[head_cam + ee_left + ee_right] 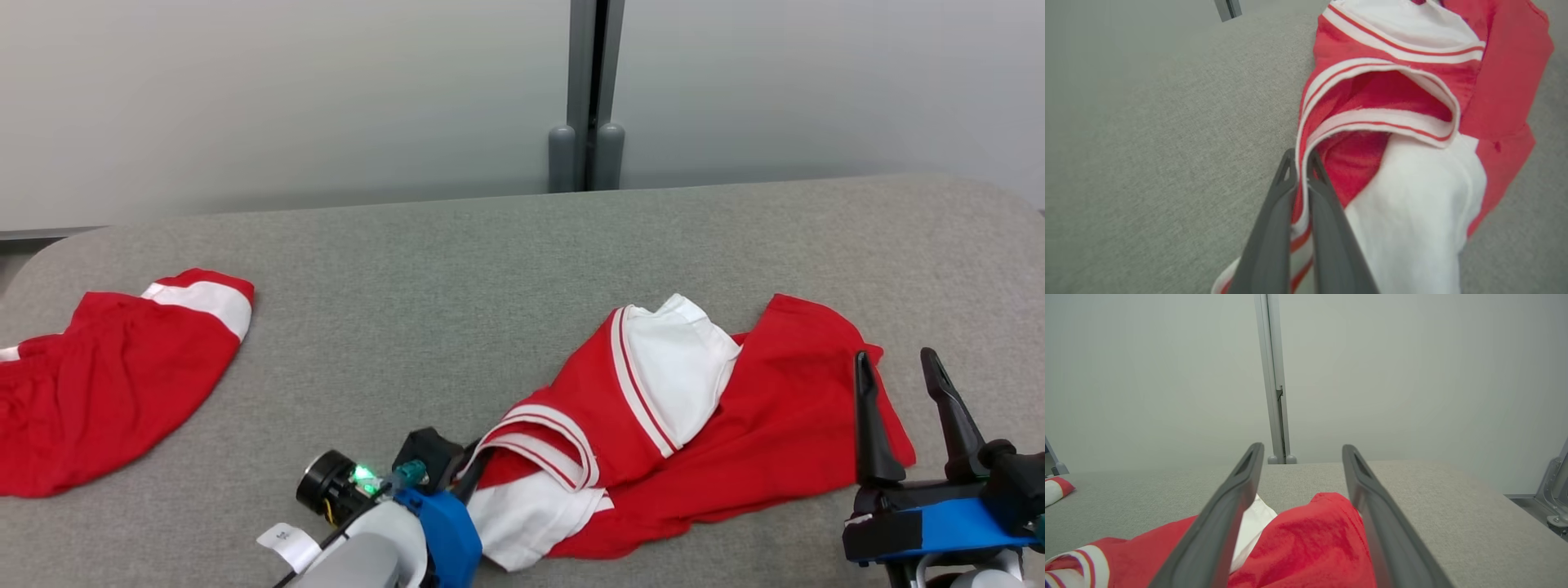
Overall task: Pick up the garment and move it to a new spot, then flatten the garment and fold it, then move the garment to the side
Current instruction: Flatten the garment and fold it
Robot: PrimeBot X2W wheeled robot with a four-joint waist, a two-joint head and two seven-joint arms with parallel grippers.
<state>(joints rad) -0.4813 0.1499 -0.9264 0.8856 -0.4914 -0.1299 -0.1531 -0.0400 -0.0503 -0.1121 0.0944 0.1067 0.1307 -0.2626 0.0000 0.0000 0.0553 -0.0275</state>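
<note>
The garment (735, 425) lies crumpled on the grey worktop (490, 261), right of centre and close to its near edge: a bright red fabric with white panels and white bands carrying thin red stripes, one white panel folded up over the red in the middle. The left fingers (1290, 171) are pinched together on a striped white-and-red edge at the garment's left end, while the right fingers (867, 392) stand spread apart and empty over its right end. A second red and white piece (106, 392) lies well apart at the worktop's far left.
</note>
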